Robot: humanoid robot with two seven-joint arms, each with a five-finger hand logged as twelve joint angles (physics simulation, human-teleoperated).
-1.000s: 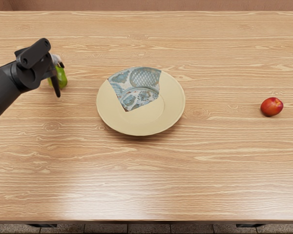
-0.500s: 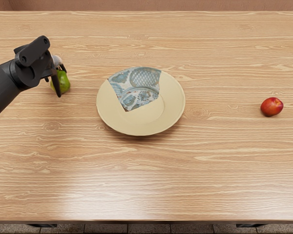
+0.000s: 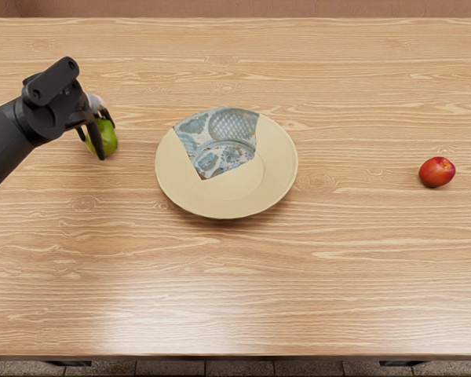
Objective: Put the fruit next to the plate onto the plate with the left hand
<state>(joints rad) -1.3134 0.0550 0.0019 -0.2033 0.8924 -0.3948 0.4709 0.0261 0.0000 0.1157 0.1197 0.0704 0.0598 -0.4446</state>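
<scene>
Item 1, my fingers (image 3: 99, 144): dark, curled down over the green fruit (image 3: 109, 140), one crossing its near face. They are closed about it, not spread.

Item 2, my left hand (image 3: 77, 116): left of the plate (image 3: 220, 206), apart from its rim, its arm (image 3: 8, 140) entering from the left edge.

Item 3, green fruit: in my grip, left of the plate, not on it. Whether it touches the table (image 3: 235, 283) I cannot tell.

Item 4, plate: cream, round, mid-table. It holds a blue-grey patterned patch (image 3: 220, 141) over its upper left part and no fruit. I can read no writing or brand on it.

Item 5, red fruit (image 3: 437, 171): on the table, well to the right of the plate.
</scene>
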